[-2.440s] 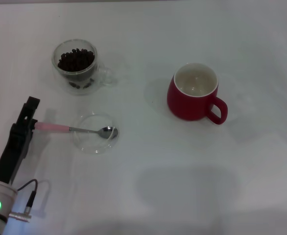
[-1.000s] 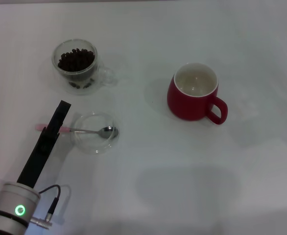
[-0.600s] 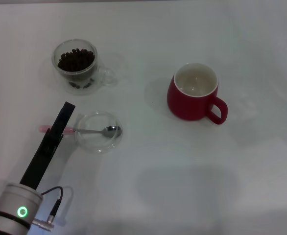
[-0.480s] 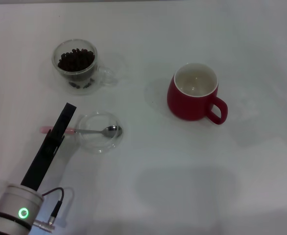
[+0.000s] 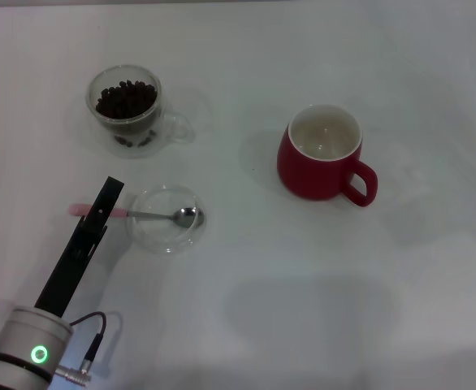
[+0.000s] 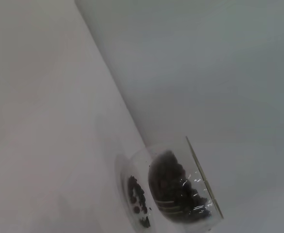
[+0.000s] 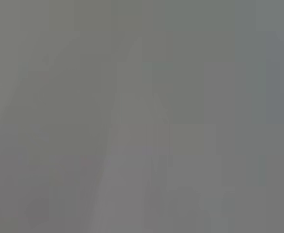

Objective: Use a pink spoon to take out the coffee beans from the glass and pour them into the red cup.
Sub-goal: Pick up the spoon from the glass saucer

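The pink spoon (image 5: pixel 161 215) lies with its metal bowl in a shallow clear dish (image 5: pixel 163 236) and its pink handle pointing left. My left gripper (image 5: pixel 108 195) reaches in from the lower left and crosses over that handle, hiding its middle. Behind the gripper stands the glass (image 5: pixel 126 110) with a heap of coffee beans (image 5: pixel 126 97) inside; the left wrist view also has the glass (image 6: pixel 181 204) and coffee beans (image 6: pixel 173 187). The red cup (image 5: pixel 323 154) stands at the right with its white inside bare. My right gripper is out of view.
The white table (image 5: pixel 246 309) spreads around everything. The red cup's handle points right and toward me. The right wrist view is plain grey.
My left gripper swung right from beside the handle's end to over the handle. Since then the spoon and the dish have slid a little to the right along with it.
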`<state>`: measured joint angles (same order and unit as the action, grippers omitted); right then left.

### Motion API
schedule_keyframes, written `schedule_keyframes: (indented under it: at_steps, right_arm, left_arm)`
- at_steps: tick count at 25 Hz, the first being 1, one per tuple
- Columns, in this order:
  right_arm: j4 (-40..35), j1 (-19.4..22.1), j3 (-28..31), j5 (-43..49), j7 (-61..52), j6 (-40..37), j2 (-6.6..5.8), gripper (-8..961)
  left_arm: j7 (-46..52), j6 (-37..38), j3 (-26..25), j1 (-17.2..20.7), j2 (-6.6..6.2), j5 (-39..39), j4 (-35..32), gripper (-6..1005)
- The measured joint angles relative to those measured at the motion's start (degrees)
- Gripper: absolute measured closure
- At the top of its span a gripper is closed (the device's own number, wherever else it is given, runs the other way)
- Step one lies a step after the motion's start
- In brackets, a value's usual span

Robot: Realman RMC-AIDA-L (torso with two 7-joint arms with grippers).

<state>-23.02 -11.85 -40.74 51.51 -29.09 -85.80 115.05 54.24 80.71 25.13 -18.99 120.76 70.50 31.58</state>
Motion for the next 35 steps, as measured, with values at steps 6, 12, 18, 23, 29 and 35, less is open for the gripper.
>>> schedule_keyframes:
  at_steps: [6, 12, 18, 23, 29, 35]
  right_arm:
    - [0.00, -0.03, -0.13, 0.00, 0.08, -0.05, 0.00, 78]
    - [-0.01, -0.16, -0.23, -0.01, 0.09, -0.14, 0.00, 78]
    - [-0.01, -0.19, -0.22, -0.01, 0.09, -0.18, 0.00, 78]
    - [-0.01, -0.26, -0.21, -0.01, 0.09, -0.18, 0.00, 78]
    - [0.26, -0.28, -0.22, -0.01, 0.09, -0.18, 0.00, 78]
    - [0.58, -0.28, -0.22, -0.01, 0.09, -0.57, 0.00, 78]
  left_arm:
    - [0.00, -0.07, -0.28, 0.20, 0.00, -0.31, -0.03, 539]
    - [0.47, -1.27, -0.63, 0.48, 0.00, -0.39, -0.12, 611]
    - [0.56, -1.74, -0.71, 0.47, 0.00, -0.81, -0.13, 846]
    - [1.21, -1.79, -0.71, 0.68, -0.15, -0.81, -0.46, 871]
    - [1.48, -0.24, -0.05, 0.67, -0.68, -0.32, -0.80, 872]
    - [1.48, 2.51, 1.46, 0.46, -0.90, 0.49, -1.96, 872]
